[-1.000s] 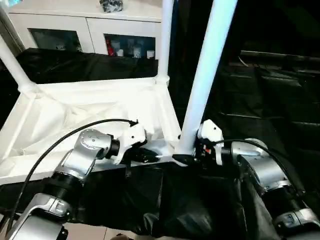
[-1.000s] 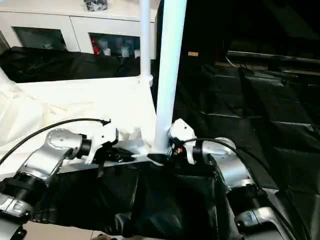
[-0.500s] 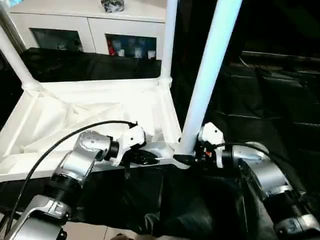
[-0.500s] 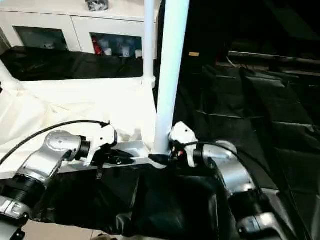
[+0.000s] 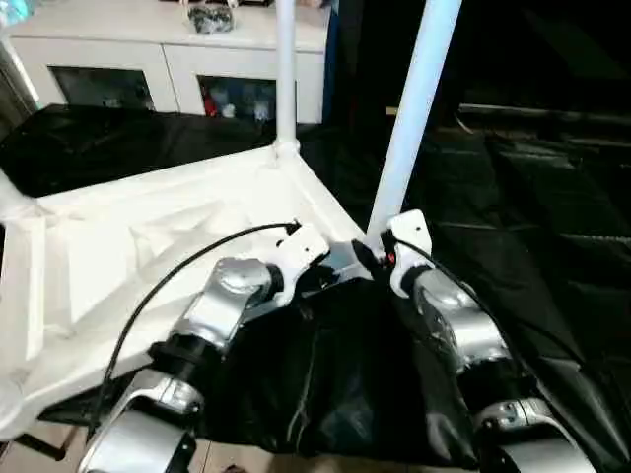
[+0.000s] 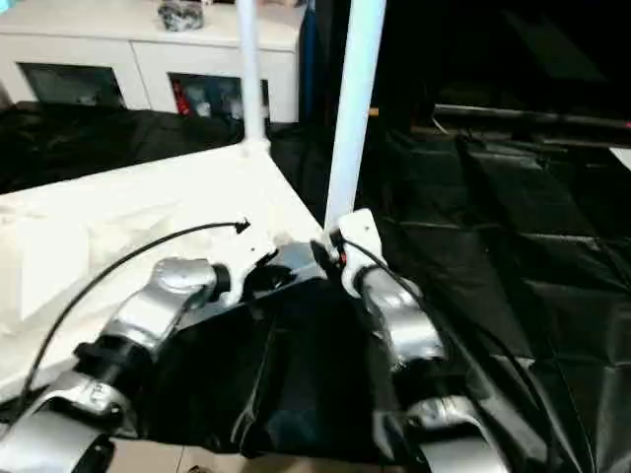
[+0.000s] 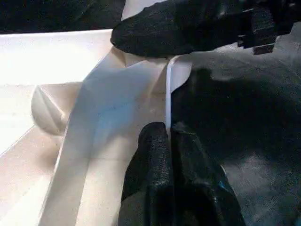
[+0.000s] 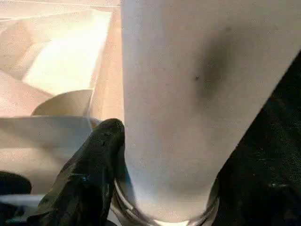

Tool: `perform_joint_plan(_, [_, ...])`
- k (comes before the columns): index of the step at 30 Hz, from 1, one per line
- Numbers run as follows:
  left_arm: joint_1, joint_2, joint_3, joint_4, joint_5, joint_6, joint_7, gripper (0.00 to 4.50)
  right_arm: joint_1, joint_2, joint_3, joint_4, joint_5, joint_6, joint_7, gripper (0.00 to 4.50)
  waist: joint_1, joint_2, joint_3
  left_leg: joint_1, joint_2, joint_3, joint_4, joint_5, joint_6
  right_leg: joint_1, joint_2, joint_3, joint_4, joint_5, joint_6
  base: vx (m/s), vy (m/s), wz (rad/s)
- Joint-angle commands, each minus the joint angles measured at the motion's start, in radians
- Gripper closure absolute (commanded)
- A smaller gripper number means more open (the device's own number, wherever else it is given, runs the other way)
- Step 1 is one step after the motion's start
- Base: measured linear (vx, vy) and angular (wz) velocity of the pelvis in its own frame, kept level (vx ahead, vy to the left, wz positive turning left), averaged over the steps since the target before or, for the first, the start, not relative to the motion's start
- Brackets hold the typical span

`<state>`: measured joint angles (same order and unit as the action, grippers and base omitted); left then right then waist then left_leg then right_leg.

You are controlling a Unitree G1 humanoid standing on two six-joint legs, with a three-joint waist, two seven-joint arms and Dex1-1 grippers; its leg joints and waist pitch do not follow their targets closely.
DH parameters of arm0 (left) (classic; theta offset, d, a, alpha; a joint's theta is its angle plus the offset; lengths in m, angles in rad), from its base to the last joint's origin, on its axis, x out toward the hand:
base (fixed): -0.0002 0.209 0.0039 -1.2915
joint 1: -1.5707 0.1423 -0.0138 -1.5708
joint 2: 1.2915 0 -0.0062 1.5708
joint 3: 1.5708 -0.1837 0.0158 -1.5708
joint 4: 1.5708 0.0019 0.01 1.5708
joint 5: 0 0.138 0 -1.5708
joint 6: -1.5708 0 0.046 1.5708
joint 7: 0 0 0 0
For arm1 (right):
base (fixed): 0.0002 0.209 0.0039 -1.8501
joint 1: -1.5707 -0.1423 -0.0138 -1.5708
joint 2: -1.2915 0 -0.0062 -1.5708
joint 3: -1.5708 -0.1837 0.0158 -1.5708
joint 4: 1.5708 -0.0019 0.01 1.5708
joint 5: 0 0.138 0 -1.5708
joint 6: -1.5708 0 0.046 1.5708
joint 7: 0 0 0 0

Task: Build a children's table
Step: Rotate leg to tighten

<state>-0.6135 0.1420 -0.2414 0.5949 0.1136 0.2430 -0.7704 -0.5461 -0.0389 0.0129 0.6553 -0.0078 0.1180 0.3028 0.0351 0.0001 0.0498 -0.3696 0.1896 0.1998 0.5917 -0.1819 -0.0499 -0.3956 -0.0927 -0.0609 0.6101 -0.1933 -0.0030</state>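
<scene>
The children's table lies upside down, its white tabletop [image 5: 148, 236] ribbed side up on the black-covered work table. One white leg [image 5: 286, 79] stands in the far corner socket. Another leg [image 5: 409, 128] stands in the near right corner. My right gripper [image 5: 370, 256] is shut on that leg's base, and one of its black fingers [image 8: 94, 165] presses against the tube [image 8: 188, 94]. My left gripper [image 5: 330, 274] is shut on the tabletop's thin front rim beside that corner, its fingertips [image 7: 160, 141] pinching the edge. A third leg's foot shows at the far left corner [image 5: 8, 202].
A white cabinet [image 5: 148, 59] with glass doors stands behind the work table, with a dark object [image 5: 209, 15] on top. Black cover [image 5: 552, 227] spreads out to the right and hangs in folds at the front edge [image 5: 335, 394].
The view has shifted. The tabletop has swung round: its near right corner, with both grippers on it, now lies farther from me, and the front rim runs diagonally.
</scene>
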Motion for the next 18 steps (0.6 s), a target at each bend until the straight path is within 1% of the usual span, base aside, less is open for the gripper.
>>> perform_joint_plan(1, [-0.029,-0.069,-0.018,-0.026,-0.027,-0.032,0.014,4.5,-0.011,0.095,0.065,0.032,0.025,-0.001,0.072,1.19,0.001,0.0,-0.059,0.012,0.038,-0.025,-0.08,-0.282,-0.003,0.032,-0.053,0.044,-0.087,-0.263,-0.187,0.0,0.0,0.0])
perform_joint_plan(2, [-0.025,-0.062,-0.018,-0.028,-0.03,-0.035,0.004,4.5,-0.013,0.091,0.058,0.029,0.037,0.004,0.091,1.09,0.0,0.0,-0.06,0.01,0.038,-0.025,-0.079,-0.262,0.008,0.036,-0.054,0.043,-0.084,-0.234,-0.197,0.0,0.0,0.0])
perform_joint_plan(3, [-0.02,-0.05,-0.019,-0.03,-0.033,-0.041,-0.01,4.5,-0.011,0.073,0.061,0.021,0.037,0.004,0.113,0.98,0.001,-0.001,-0.06,0.01,0.038,-0.024,-0.078,-0.26,0.012,0.036,-0.054,0.043,-0.084,-0.229,-0.199,0.0,0.0,0.0])
perform_joint_plan(4, [-0.014,-0.037,-0.021,-0.036,-0.037,-0.046,-0.03,4.5,-0.01,0.054,0.072,0.013,0.032,-0.003,0.131,0.98,0.002,0.0,-0.061,0.012,0.038,-0.023,-0.077,-0.253,0.017,0.036,-0.053,0.043,-0.083,-0.219,-0.204,0.0,0.0,0.0])
perform_joint_plan(5, [-0.009,-0.026,-0.021,-0.043,-0.041,-0.046,-0.044,4.5,-0.006,0.035,0.081,0.003,0.029,-0.007,0.154,0.81,0.002,0.002,-0.061,0.009,0.038,-0.023,-0.077,-0.243,0.022,0.039,-0.053,0.043,-0.081,-0.205,-0.209,0.0,0.0,0.0])
perform_joint_plan(7, [-0.004,-0.014,-0.023,-0.047,-0.041,-0.052,-0.057,4.5,-0.003,0.017,0.087,-0.004,0.028,-0.012,0.175,0.73,0.002,0.003,-0.061,0.01,0.038,-0.022,-0.075,-0.24,0.027,0.04,-0.053,0.042,-0.08,-0.193,-0.215,0.0,0.0,0.0])
perform_joint_plan(8, [0.002,0.002,-0.025,-0.051,-0.045,-0.06,-0.08,4.5,0.002,-0.011,0.093,-0.015,0.03,-0.02,0.217,0.65,0.003,0.003,-0.061,0.009,0.038,-0.022,-0.075,-0.237,0.028,0.04,-0.053,0.042,-0.08,-0.189,-0.219,0.0,0.0,0.0])
perform_joint_plan(9, [0.005,0.011,-0.026,-0.055,-0.047,-0.06,-0.093,4.5,0.006,-0.028,0.098,-0.023,0.032,-0.024,0.244,0.65,0.005,0.005,-0.061,0.01,0.038,-0.023,-0.075,-0.237,0.029,0.042,-0.054,0.041,-0.08,-0.189,-0.219,0.0,0.0,0.0])
perform_joint_plan(11, [0.014,0.039,-0.022,-0.069,-0.06,-0.072,-0.143,4.5,0.027,-0.088,0.117,-0.067,0.042,-0.039,0.353,0.65,0.006,0.003,-0.062,0.006,0.039,-0.021,-0.072,-0.222,0.042,0.045,-0.054,0.042,-0.077,-0.163,-0.226,0.0,0.0,0.0])
perform_joint_plan(13, [0.018,0.049,-0.02,-0.078,-0.069,-0.071,-0.168,4.5,0.036,-0.104,0.115,-0.084,0.049,-0.042,0.4,0.65,0.008,0.004,-0.062,0.006,0.04,-0.021,-0.071,-0.209,0.052,0.045,-0.054,0.042,-0.074,-0.144,-0.233,0.0,0.0,0.0])
perform_joint_plan(14, [0.024,0.063,-0.024,-0.085,-0.076,-0.092,-0.202,4.5,0.044,-0.124,0.12,-0.1,0.055,-0.05,0.441,0.65,0.007,0.005,-0.063,0.006,0.04,-0.022,-0.071,-0.205,0.055,0.045,-0.054,0.041,-0.073,-0.14,-0.24,0.0,0.0,0.0])
perform_joint_plan(15, [0.03,0.074,-0.026,-0.092,-0.082,-0.096,-0.228,4.5,0.051,-0.139,0.123,-0.113,0.062,-0.052,0.478,0.65,0.007,0.003,-0.063,0.005,0.04,-0.021,-0.071,-0.203,0.057,0.046,-0.054,0.041,-0.073,-0.138,-0.244,0.0,0.0,0.0])
perform_joint_plan(16, [0.037,0.091,-0.029,-0.099,-0.086,-0.108,-0.257,4.5,0.061,-0.159,0.13,-0.132,0.071,-0.052,0.522,0.65,0.009,0.004,-0.062,0.007,0.042,-0.021,-0.07,-0.204,0.062,0.045,-0.053,0.041,-0.073,-0.135,-0.247,0.0,0.0,0.0])
perform_joint_plan(17, [0.037,0.091,-0.029,-0.099,-0.086,-0.108,-0.257,4.5,0.061,-0.159,0.13,-0.132,0.071,-0.052,0.522,0.65,0.008,0.005,-0.062,0.006,0.042,-0.02,-0.07,-0.2,0.066,0.044,-0.053,0.042,-0.071,-0.126,-0.252,0.0,0.0,0.0])
perform_joint_plan(18, [0.052,0.124,-0.03,-0.111,-0.098,-0.129,-0.314,4.5,0.077,-0.198,0.144,-0.163,0.083,-0.055,0.602,0.65,0.009,0.014,-0.061,0.007,0.043,-0.021,-0.071,-0.204,0.063,0.043,-0.053,0.041,-0.071,-0.13,-0.254,0.0,0.0,0.0])
